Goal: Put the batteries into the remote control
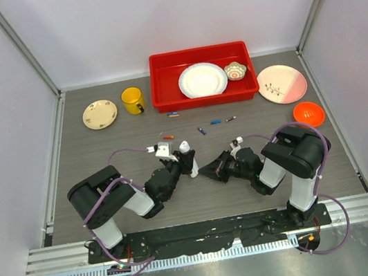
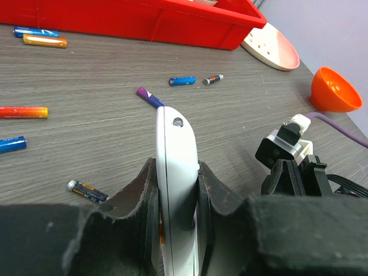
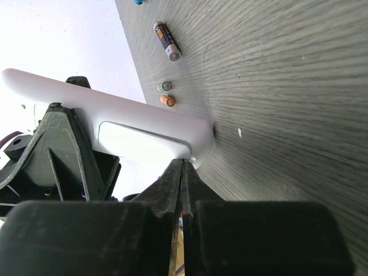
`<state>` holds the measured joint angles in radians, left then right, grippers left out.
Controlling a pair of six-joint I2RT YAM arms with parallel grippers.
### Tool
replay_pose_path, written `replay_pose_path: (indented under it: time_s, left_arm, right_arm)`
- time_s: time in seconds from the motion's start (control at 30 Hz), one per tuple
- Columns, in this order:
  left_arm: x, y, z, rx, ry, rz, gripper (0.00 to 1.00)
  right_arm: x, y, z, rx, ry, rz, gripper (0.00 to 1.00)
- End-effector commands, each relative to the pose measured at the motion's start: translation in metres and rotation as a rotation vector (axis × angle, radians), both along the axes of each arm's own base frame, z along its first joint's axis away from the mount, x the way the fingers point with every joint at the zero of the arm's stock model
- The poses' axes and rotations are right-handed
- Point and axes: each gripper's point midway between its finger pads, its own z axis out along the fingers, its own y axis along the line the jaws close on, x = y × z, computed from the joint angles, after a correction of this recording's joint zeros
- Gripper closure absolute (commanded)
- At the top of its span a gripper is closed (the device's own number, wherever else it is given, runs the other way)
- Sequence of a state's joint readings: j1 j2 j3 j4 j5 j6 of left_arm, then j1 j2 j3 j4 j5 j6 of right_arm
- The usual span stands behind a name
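Note:
The white remote control (image 2: pixel 175 135) stands edge-on, and my left gripper (image 2: pixel 177 167) is shut on its sides. In the top view it sits at the table's middle (image 1: pixel 185 147). My right gripper (image 3: pixel 183 163) is shut, its tips pressed against the remote's back (image 3: pixel 115 112) at the corner of the back cover (image 3: pixel 135 141). Several batteries lie loose on the table beyond: a blue one (image 2: pixel 181 81), a purple one (image 2: pixel 150 98), a red-orange one (image 2: pixel 23 112) and a black one (image 2: pixel 86 191). The top view shows them scattered (image 1: pixel 201 130) ahead of both grippers.
A red bin (image 1: pixel 164 103) at the back holds a white plate (image 1: pixel 202 79) and a small bowl (image 1: pixel 235 70). A yellow mug (image 1: pixel 132 100) and a cream plate (image 1: pixel 99 113) stand to its left. A pink plate (image 1: pixel 282 83) and an orange bowl (image 1: pixel 308 114) are on the right.

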<state>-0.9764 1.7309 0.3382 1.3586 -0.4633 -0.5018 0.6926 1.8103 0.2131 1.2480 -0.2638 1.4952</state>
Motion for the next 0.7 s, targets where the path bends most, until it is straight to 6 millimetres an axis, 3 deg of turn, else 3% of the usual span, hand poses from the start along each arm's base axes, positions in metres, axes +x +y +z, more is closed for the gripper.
replay_pose_path:
  time_s: [0.0, 0.67]
  left_arm:
    - [0.001, -0.003, 0.038, -0.103, -0.117, 0.007, 1.00]
    - [-0.002, 0.004, 0.045, -0.131, -0.115, 0.018, 1.00]
  right_arm:
    - [0.011, 0.009, 0.082, 0.211, -0.261, -0.009, 0.93]
    - [0.006, -0.002, 0.057, 0.139, -0.233, -0.018, 0.92]
